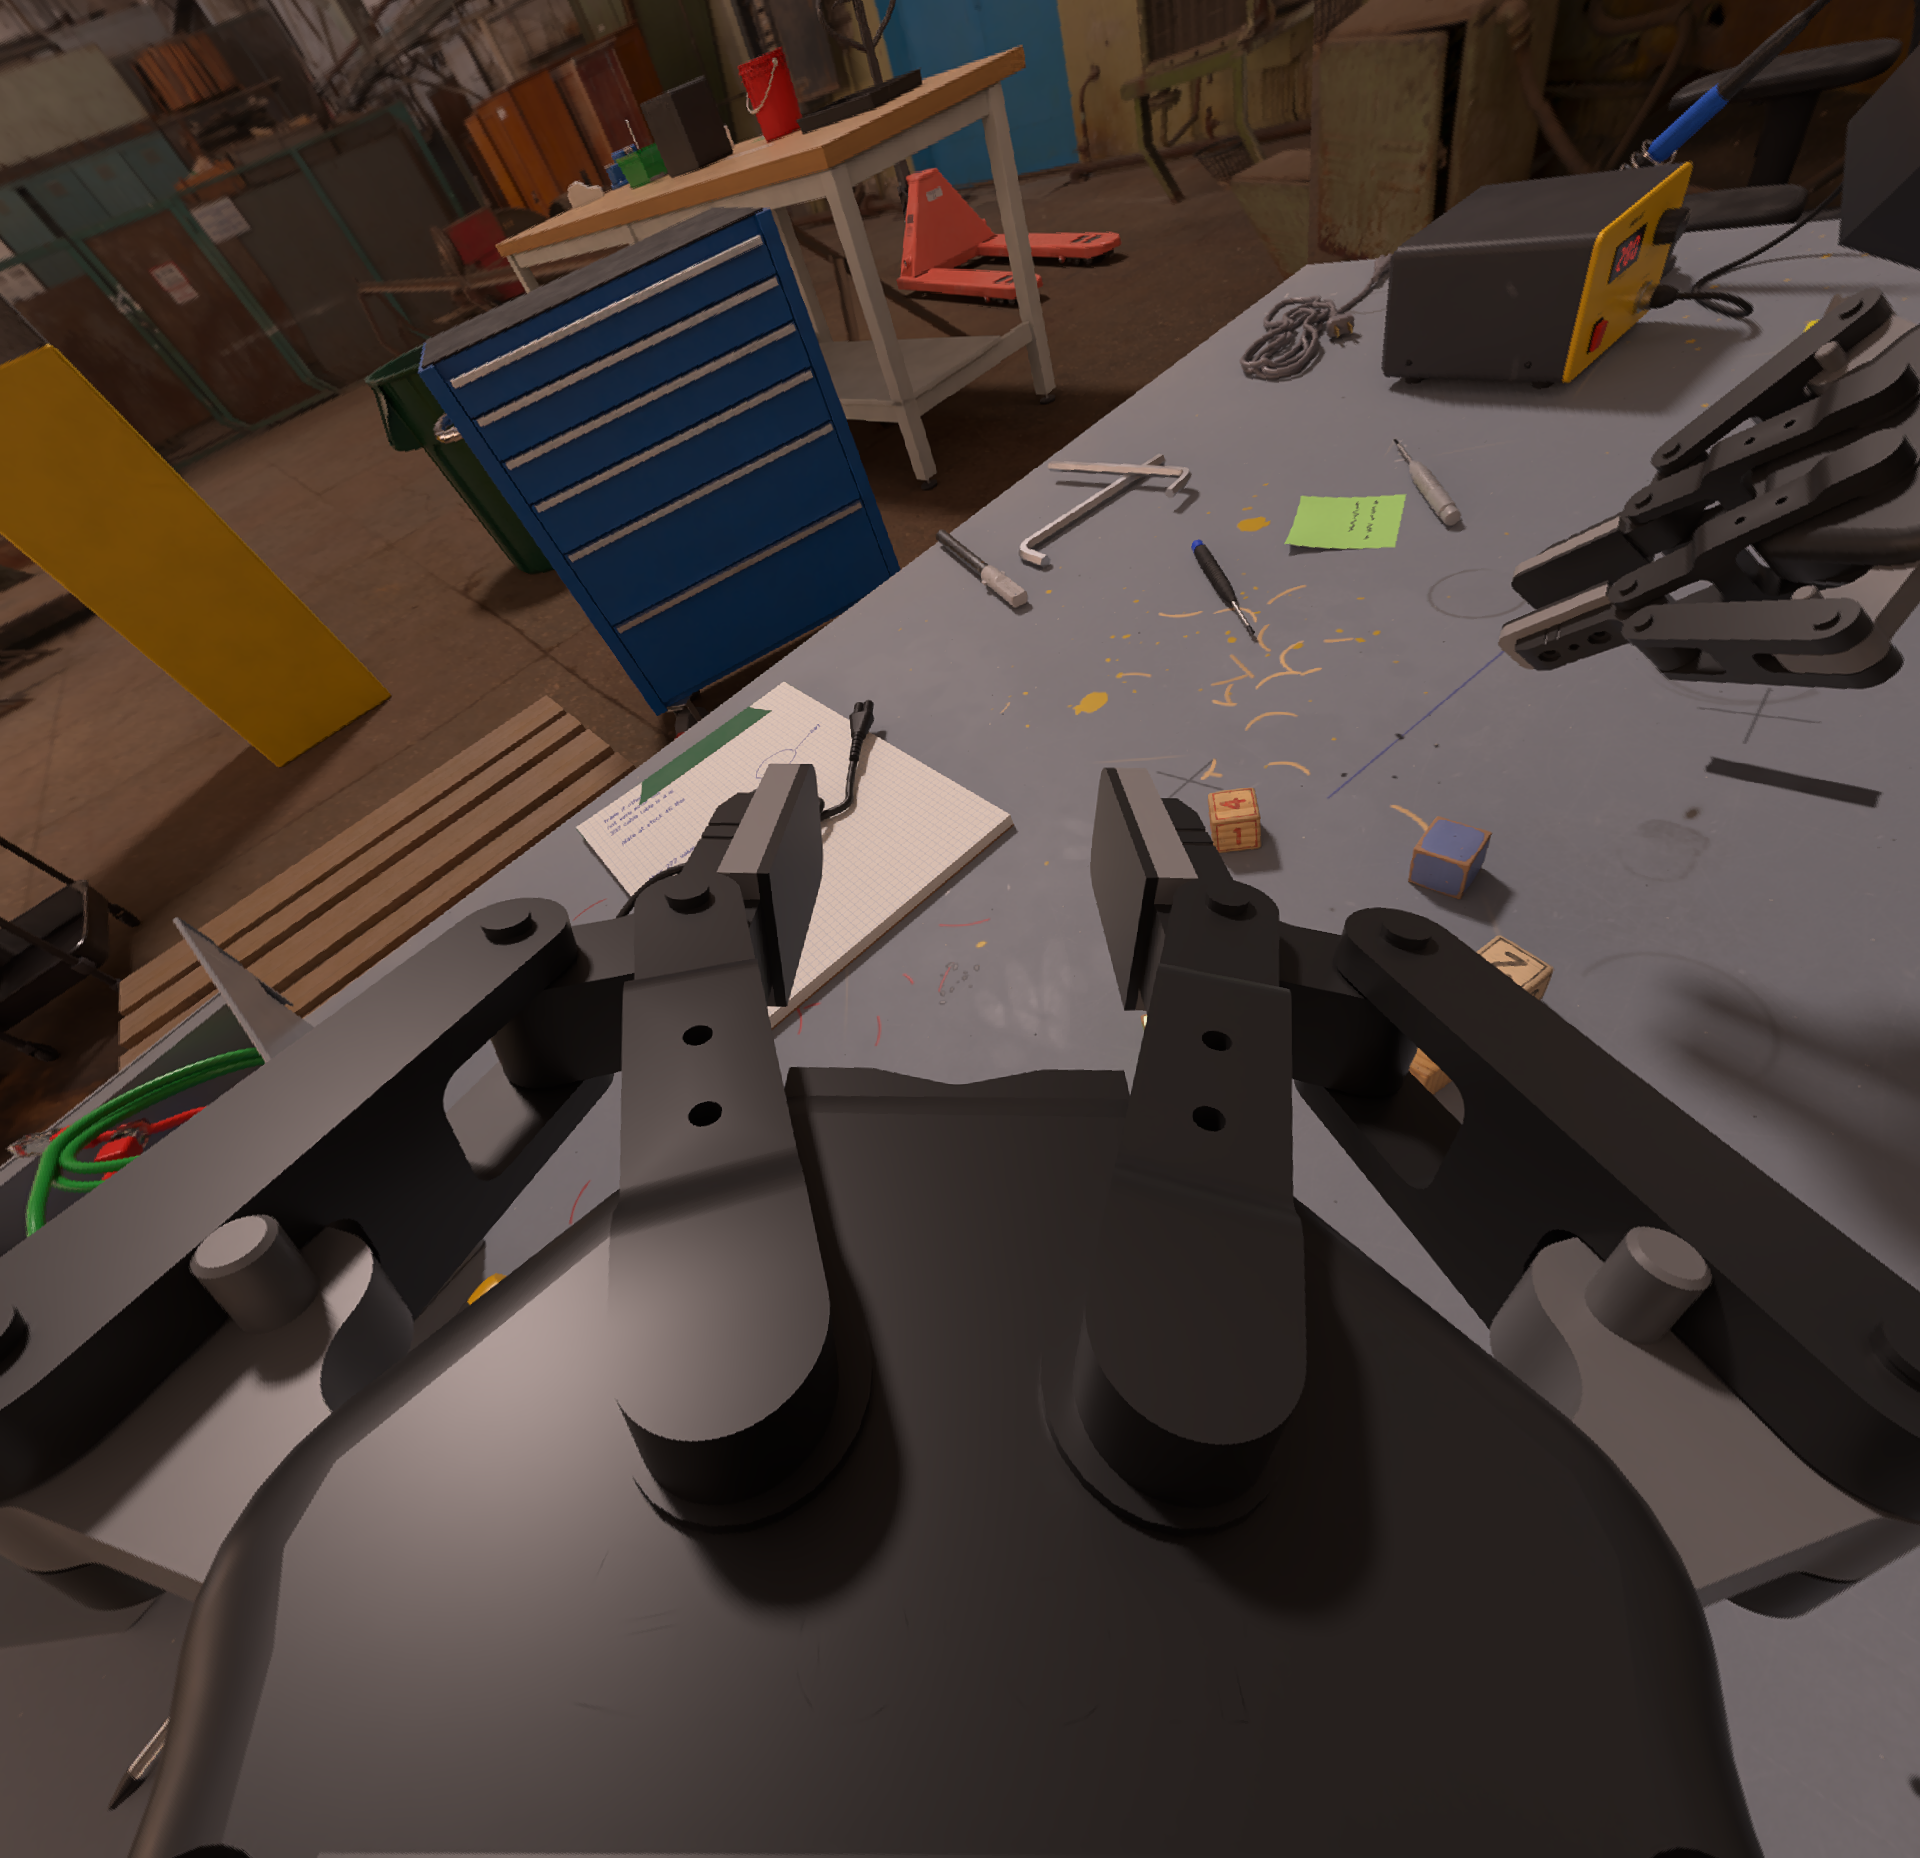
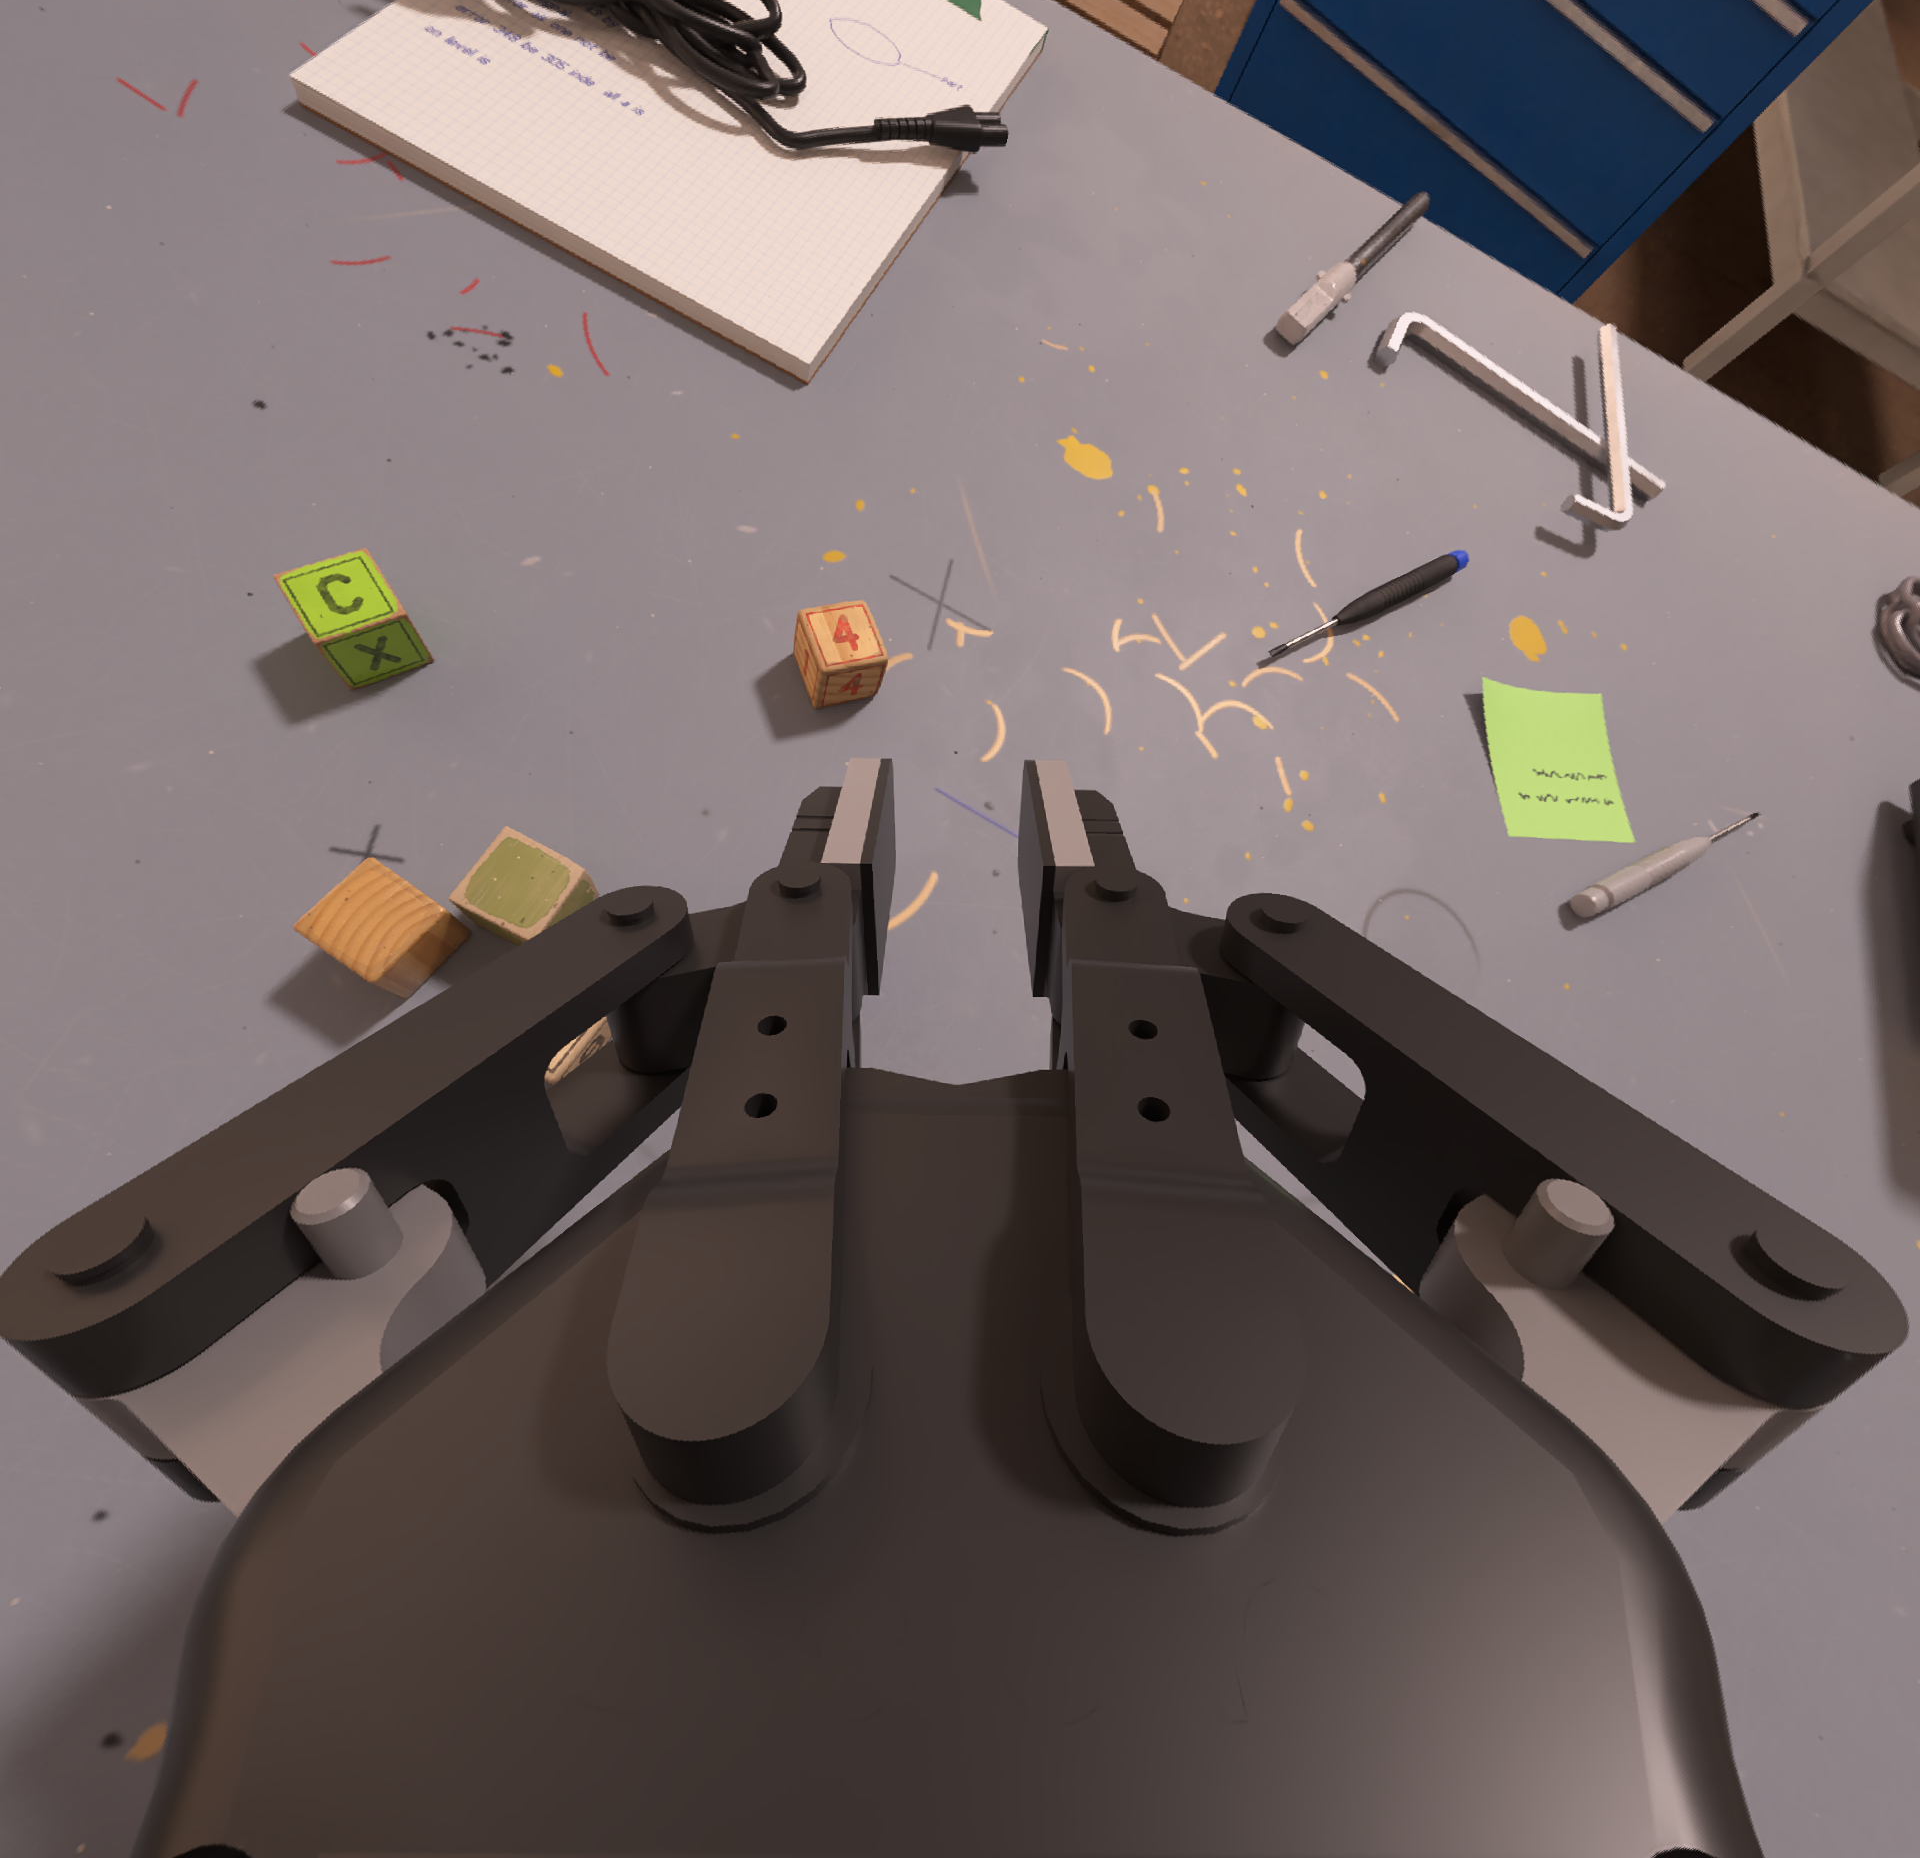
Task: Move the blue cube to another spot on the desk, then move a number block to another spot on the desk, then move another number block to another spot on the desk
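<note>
The blue cube [image 1: 1449, 858] sits on the grey desk [image 1: 1039, 977], to the right of my left gripper [image 1: 956, 852], which is wide open and empty above the desk. A wooden number block with red digits [image 1: 1234, 819] stands just beyond its right fingertip. A second number block [image 1: 1515, 967] is partly hidden behind the gripper's linkage. My right gripper [image 2: 958, 821] is open with a narrower gap and holds nothing. The red-digit block [image 2: 840, 653] lies just ahead and left of it. The blue cube does not show in the right wrist view.
A green letter block [image 2: 353, 615], a plain wooden block [image 2: 379, 925] and a green-faced block [image 2: 523, 883] lie to the left. A notepad [image 2: 665, 187] with a black cable [image 2: 727, 52], hex keys [image 2: 1507, 395], a screwdriver [image 2: 1371, 603], a green note [image 2: 1553, 764] and a soldering station [image 1: 1538, 281] crowd the far side.
</note>
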